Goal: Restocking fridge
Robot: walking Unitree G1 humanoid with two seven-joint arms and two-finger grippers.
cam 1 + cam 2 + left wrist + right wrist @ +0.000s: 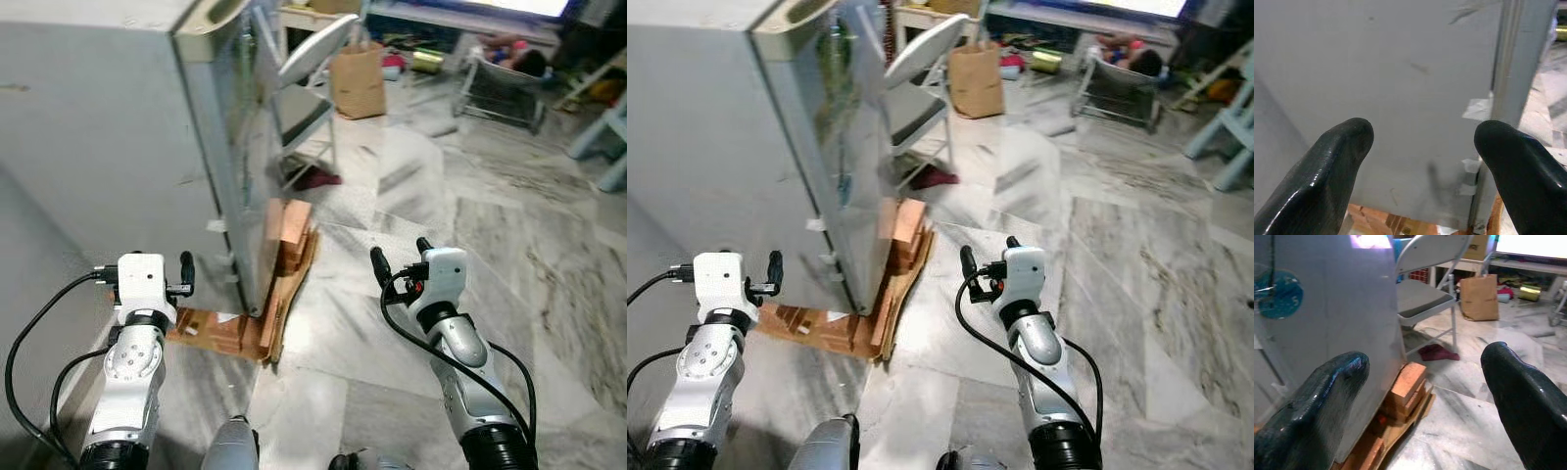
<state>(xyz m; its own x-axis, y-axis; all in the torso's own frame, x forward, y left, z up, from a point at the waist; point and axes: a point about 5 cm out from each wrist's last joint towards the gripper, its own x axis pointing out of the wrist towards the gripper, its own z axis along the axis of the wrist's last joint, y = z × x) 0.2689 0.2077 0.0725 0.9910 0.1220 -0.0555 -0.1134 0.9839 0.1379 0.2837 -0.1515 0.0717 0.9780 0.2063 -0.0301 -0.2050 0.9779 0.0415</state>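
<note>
Fridge (118,147), grey and with its door closed, stands at the near left on flattened cardboard (220,333) and bricks (291,235). Left gripper (157,277) hovers close to its side wall, fingers spread wide and empty. Right gripper (397,257) hangs over the marble floor (411,196) to the right, also wide open and holding nothing. Restocking likely calls first for reaching round to the door edge. A brown paper bag (358,80) sits far off beyond a folding chair (306,98); its contents cannot be seen.

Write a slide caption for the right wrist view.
Open right claw faces grey fridge, orange bricks and grey folding chair.
</note>
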